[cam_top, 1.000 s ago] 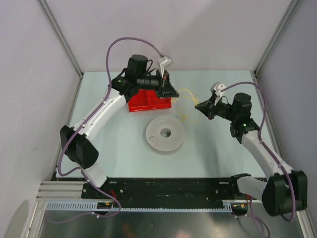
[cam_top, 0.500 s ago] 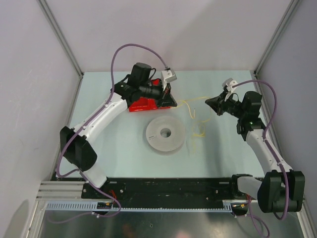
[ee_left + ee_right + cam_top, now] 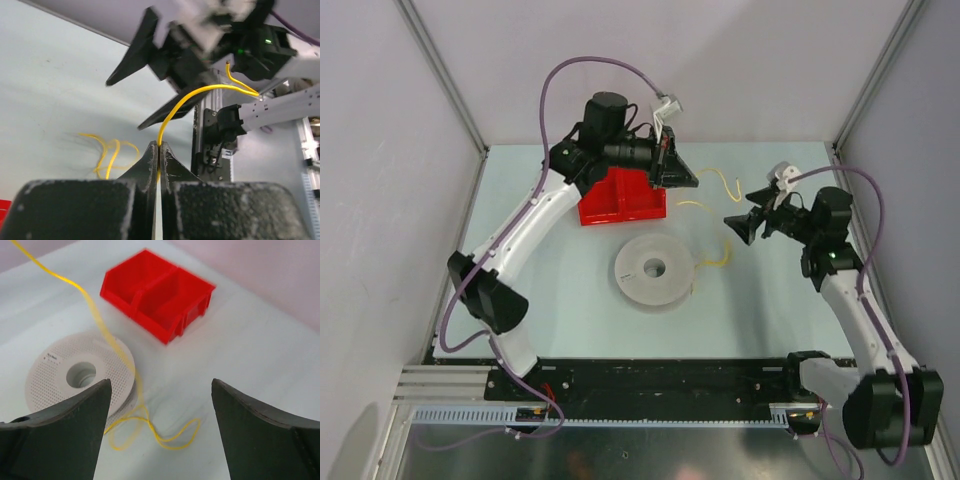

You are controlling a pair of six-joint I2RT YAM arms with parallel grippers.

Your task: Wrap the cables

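Note:
The cable is a thin yellow wire. My left gripper [image 3: 681,179] hovers over the red bin's far right corner, shut on the cable [image 3: 176,106], which arcs up out of the pinched jaws. More of the cable [image 3: 716,261] lies in loose loops on the table beside the white spool [image 3: 653,270]. In the right wrist view one strand of the cable [image 3: 102,326] runs across the spool [image 3: 54,376] down to those loops. My right gripper [image 3: 735,225] is to the right of the spool, and its jaws [image 3: 160,386] are open wide above the loops, holding nothing.
A red two-compartment bin [image 3: 620,198] stands behind the spool, under the left arm. Purple arm cords loop above both arms. Grey walls and metal posts close in the table on three sides.
My right gripper has opened and let go of the cable, shifting slightly right. The left gripper has swung back and right, still pinching the wire. The slack has dropped beside the spool.

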